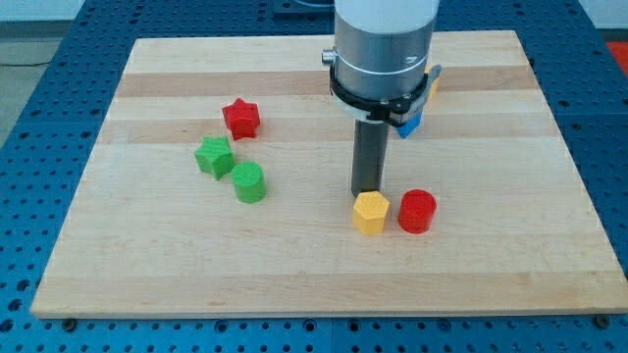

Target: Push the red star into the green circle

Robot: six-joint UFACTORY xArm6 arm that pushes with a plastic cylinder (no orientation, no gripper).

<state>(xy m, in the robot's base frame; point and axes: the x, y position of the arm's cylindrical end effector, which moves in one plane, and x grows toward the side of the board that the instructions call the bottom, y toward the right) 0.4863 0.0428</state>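
Observation:
The red star [240,118] lies on the wooden board [294,265] at the view's upper left. The green circle, a short cylinder [249,182], sits below it and slightly right, a gap apart. A green star [214,156] lies between them on the left, close to the green circle. My tip [368,191] is at the board's middle, just above the yellow hexagon [371,213] and well to the right of the red star and green circle.
A red cylinder [417,211] stands right of the yellow hexagon. A blue block [410,123] and a sliver of a yellow block [433,88] show partly behind the arm's grey body [383,49]. A blue perforated table surrounds the board.

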